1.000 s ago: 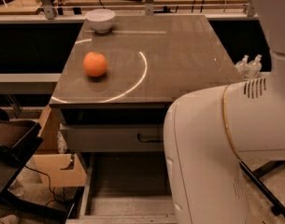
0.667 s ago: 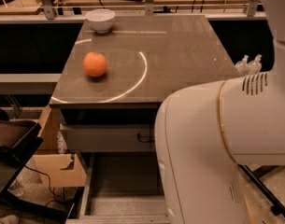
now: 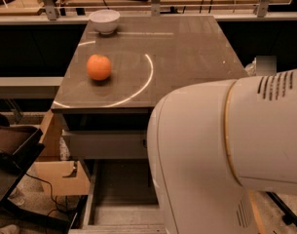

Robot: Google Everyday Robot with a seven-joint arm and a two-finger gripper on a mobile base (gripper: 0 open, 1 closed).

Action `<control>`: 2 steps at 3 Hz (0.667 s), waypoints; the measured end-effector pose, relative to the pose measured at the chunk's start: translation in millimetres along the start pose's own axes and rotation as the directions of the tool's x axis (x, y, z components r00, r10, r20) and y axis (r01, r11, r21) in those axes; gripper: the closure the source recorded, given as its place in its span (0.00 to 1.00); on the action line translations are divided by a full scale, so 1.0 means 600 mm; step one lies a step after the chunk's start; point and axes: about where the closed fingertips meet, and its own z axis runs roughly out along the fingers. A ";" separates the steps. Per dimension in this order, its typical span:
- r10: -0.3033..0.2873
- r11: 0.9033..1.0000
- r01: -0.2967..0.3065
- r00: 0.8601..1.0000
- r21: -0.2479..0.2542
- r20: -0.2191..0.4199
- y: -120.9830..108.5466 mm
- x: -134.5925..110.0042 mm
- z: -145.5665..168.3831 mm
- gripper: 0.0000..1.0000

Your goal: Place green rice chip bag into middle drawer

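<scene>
Below the bench (image 3: 187, 57), the middle drawer (image 3: 121, 201) stands pulled out, its grey floor bare where you can see it. You cannot see the green rice chip bag or the end effector. The arm's white housing (image 3: 226, 160) fills the lower right and hides whatever lies behind it, so you cannot tell the end effector's state. Judge this as the carry toward the drawer. Your next move calls for a descent inside the low side walls, clear of the closed drawer front (image 3: 104, 144) above. The orange (image 3: 99, 67) and white bowl (image 3: 104, 20) sit on the bench, well apart from the opening. A cardboard box (image 3: 65, 177) stands just beside the drawer's left wall.
</scene>
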 end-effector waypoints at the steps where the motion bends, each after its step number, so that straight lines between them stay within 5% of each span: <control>1: 0.016 1.000 -0.015 1.000 0.013 -0.027 -0.005 0.024 -0.024 1.00; 2: 0.017 1.000 -0.017 0.999 0.012 -0.029 -0.005 0.026 -0.025 1.00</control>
